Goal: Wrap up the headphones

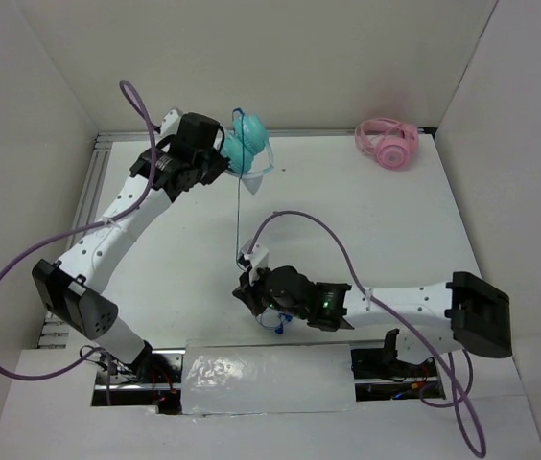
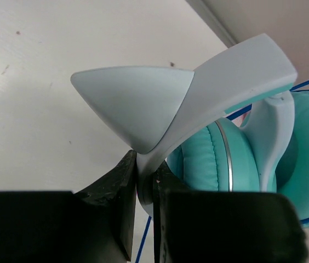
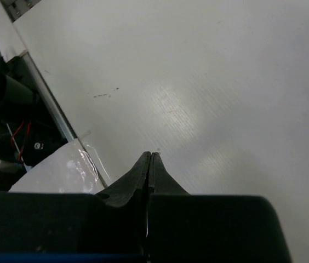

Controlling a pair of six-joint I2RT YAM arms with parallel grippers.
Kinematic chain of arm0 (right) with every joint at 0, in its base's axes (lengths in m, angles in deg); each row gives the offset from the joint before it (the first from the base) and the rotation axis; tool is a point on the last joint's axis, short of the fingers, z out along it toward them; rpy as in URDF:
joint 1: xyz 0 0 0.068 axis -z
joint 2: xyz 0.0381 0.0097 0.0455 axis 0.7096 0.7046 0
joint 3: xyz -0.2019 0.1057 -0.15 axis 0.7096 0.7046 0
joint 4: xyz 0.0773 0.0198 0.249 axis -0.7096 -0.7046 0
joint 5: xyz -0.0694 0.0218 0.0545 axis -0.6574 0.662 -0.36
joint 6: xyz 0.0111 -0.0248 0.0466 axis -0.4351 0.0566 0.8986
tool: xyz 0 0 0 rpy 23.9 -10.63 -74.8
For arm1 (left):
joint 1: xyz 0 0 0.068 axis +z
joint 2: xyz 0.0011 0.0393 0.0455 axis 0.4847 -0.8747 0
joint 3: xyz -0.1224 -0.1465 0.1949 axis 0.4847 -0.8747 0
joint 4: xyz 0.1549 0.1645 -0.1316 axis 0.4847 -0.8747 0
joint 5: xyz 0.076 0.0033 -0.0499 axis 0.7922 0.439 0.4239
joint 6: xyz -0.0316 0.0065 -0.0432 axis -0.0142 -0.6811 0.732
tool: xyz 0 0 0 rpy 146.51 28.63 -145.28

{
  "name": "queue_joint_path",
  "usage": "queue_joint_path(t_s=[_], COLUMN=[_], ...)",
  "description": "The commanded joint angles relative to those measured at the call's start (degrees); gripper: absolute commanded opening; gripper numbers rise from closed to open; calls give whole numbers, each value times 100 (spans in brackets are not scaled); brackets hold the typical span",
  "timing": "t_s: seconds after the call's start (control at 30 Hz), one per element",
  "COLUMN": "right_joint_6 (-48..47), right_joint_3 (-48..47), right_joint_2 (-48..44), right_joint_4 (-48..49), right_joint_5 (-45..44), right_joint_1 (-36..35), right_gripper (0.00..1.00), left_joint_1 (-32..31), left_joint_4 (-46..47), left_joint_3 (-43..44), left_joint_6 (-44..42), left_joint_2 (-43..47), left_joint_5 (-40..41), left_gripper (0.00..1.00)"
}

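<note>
The teal headphones [image 1: 247,144] are at the back of the table, held up by my left gripper [image 1: 224,161]. In the left wrist view the left gripper [image 2: 146,175] is shut on the white-grey band [image 2: 242,66], just below a pointed white ear piece [image 2: 132,104], with a teal ear cup [image 2: 215,159] right behind it. The thin blue cable [image 1: 237,216] runs straight and taut down to my right gripper [image 1: 245,278], and a blue end [image 1: 278,325] shows beneath it. The right gripper [image 3: 150,156] has its jaws pressed together, and the cable is hidden in that view.
Pink headphones [image 1: 388,144] lie at the back right near the wall. White walls close the table in on the left, back and right. A shiny plastic-covered panel [image 1: 266,379] lies between the arm bases at the near edge.
</note>
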Motion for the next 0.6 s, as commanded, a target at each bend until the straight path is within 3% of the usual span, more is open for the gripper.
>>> queue_joint_path(t_s=[0.0, 0.13, 0.23, 0.4, 0.5, 0.57], right_joint_6=[304, 1236, 2008, 2398, 2731, 2506], right_joint_3=[-782, -1503, -2039, -2269, -2506, -2629], right_joint_2=[-549, -708, -603, -436, -365, -417], right_joint_4=[-2028, -4415, -5622, -6259, -6680, -6648], right_joint_5=[-1934, -3225, -3702, -3730, -4230, -4284], right_joint_1=[-291, -326, -423, -669, -906, -1029], right_gripper=[0, 0, 0, 0, 0, 0], left_joint_1=[299, 712, 958, 1187, 1205, 1275], left_joint_4=[56, -243, -348, -586, -822, -972], left_joint_3=[-67, -269, -112, 679, 1092, 1277], left_joint_6=[542, 990, 1219, 1360, 1473, 1657], left_joint_2=[-77, -156, -244, -630, -946, -1140], left_joint_5=[246, 167, 88, -70, 17, -26], left_gripper=[0, 0, 0, 0, 0, 0])
